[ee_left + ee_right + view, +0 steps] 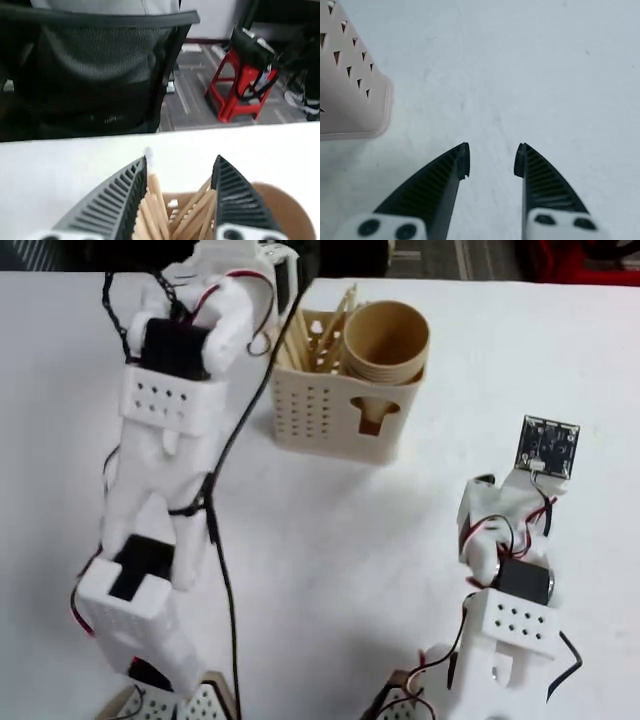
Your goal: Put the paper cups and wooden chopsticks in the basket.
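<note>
The basket [320,415] stands on the white table [330,540], near the far edge. The paper cups [385,335] are inside it, one in the other, on one side of the basket. The wooden chopsticks [315,340] are in the basket too, right beside the cups. They stand up and lean this way and that, and their tops poke out over the rim. The left arm [170,440] is stretched out long across the table to the basket. The left gripper [181,160] hangs just above the chopsticks and the cups, and its two dark fingers are spread wide apart. The sticks show in the gap under the fingers, and one stick is close by one finger, but I cannot tell if it touches. The right arm [505,560] is folded up at the near side of the table, well apart from the basket. The right gripper [492,150] points down at the bare table, with its fingers apart and nothing between them. Past the table there is a black chair [100,75] and a red stool [240,85] on the floor.
</note>
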Robot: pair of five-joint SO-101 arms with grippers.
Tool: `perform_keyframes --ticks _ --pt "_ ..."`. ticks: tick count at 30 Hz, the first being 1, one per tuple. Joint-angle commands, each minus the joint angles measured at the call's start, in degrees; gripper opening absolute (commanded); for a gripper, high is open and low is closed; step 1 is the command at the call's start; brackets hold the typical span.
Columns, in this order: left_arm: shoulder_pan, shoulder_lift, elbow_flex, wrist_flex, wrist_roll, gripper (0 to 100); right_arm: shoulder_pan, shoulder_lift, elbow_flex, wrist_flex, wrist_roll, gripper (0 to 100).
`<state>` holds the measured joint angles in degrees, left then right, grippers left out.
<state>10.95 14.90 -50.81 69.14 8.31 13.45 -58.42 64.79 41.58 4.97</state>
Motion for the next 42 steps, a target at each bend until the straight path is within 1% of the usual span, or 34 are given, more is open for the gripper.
perform_keyframes --ticks 1,3,6,9,12,14,18,22,24,29,33,35,37,42 --pt "0.84 -7.25 -5.27 7.30 -5.71 18 -0.31 -1.10 -0.44 -1.01 0.00 16.2" --pt "0.92 -9.80 -6.24 11.69 -8.44 13 -0.31 -1.10 -0.44 -1.01 0.00 16.2" --pt "0.92 -13.58 -6.33 17.93 -11.43 2 -0.40 -1.10 -0.44 -1.01 0.00 16.2" --pt "0.92 -17.45 -6.15 23.91 -12.75 3 -0.40 -1.10 -0.44 -1.01 0.00 15.9" --pt "0.92 -21.14 -6.24 27.96 -13.01 2 -0.40 -1.19 -0.88 -0.84 0.00 15.9" --pt "0.75 -23.78 -6.42 29.19 -13.01 2 -0.40 -1.71 -2.55 0.31 0.00 15.9" --pt "0.48 -29.23 -6.07 31.21 -12.92 2 -0.40 -6.81 -6.59 7.78 0.44 14.9" --pt "0.40 -33.19 -5.63 33.14 -12.66 2 -0.40 -16.04 -7.30 10.77 5.01 8.4" --pt "-0.84 -35.47 -3.25 33.14 -12.57 2 -0.40 -21.14 -6.51 10.86 6.42 8.4" --pt "-1.45 -44.09 7.47 31.91 -12.57 2 -0.40 -33.63 -1.41 10.86 9.32 8.1" --pt "-1.45 -52.70 19.25 28.04 -12.57 2 -0.40 -42.42 4.57 10.86 10.37 8.0" --pt "-1.45 -57.71 26.64 24.70 -12.57 2 -0.40 -45.41 6.68 10.86 10.29 8.0" --pt "-1.45 -63.43 34.29 20.40 -12.57 2 -0.40 -44.79 6.95 10.86 10.20 8.0" --pt "-1.45 -77.76 55.91 7.21 -12.57 2 -0.40 -44.70 7.56 10.86 9.93 8.0"
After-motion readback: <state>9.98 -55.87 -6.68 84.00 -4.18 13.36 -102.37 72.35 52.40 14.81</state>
